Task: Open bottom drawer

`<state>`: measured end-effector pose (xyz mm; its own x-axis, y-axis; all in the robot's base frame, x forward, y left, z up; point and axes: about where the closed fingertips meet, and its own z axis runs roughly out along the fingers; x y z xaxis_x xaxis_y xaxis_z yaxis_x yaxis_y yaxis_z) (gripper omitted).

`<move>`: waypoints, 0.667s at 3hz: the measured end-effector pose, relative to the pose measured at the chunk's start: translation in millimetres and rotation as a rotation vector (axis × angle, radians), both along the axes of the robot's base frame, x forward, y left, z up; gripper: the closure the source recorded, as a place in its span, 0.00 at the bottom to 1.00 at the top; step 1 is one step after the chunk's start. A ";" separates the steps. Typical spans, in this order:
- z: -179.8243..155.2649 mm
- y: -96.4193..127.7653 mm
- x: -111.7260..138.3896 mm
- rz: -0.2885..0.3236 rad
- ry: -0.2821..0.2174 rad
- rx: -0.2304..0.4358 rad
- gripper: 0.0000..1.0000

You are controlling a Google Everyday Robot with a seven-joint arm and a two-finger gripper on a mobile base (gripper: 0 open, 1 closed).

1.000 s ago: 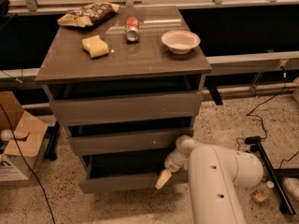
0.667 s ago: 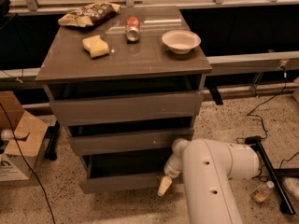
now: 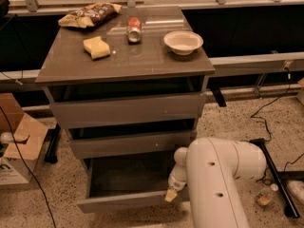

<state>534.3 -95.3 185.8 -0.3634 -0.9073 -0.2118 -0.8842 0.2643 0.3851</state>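
Observation:
The bottom drawer (image 3: pixel 124 202) is the lowest of three in the grey-brown cabinet (image 3: pixel 124 109). It stands pulled out toward me, and its plain grey box inside (image 3: pixel 128 175) shows. My gripper (image 3: pixel 171 194) hangs at the end of the white arm (image 3: pixel 216 179), at the right end of the drawer's front panel, with its pale tip against the top edge. The middle drawer (image 3: pixel 130 144) and top drawer (image 3: pixel 126 109) sit further in.
On the cabinet top lie a chip bag (image 3: pixel 89 14), a yellow sponge (image 3: pixel 96 47), a can (image 3: pixel 134 29) and a white bowl (image 3: pixel 183 42). A cardboard box (image 3: pixel 16 148) stands at the left on the floor. Cables and a black stand (image 3: pixel 275 175) lie at the right.
The bottom drawer has slid further out toward me. My gripper and arm have moved down and forward with its front panel.

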 end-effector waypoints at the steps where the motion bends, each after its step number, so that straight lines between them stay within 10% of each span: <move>1: -0.7 2.4 -34.4 -0.023 0.048 0.032 0.63; 2: -3.0 5.1 -55.2 -0.071 0.087 0.072 0.39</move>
<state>479.1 -90.3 182.8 -0.4463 -0.8619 -0.2407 -0.8268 0.2943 0.4794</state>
